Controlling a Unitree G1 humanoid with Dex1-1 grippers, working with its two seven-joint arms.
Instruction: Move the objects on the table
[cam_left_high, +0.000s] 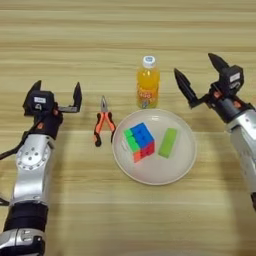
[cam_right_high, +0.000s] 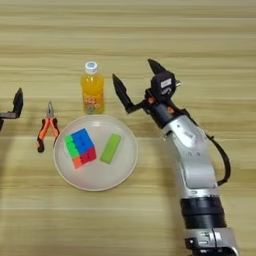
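The puzzle cube sits on the left half of a pale plate, with a green block beside it on the right half. The juice bottle stands upright on the desk just behind the plate's far rim. The right tool hovers just right of the bottle, fingers spread wide and holding nothing. The left tool waits well off to the left, also spread and empty, with orange-handled pliers lying between it and the plate. The risk looks plain: the bottle is tall and narrow, so a finger clipping it on the approach could topple it onto the plate and knock the cube.
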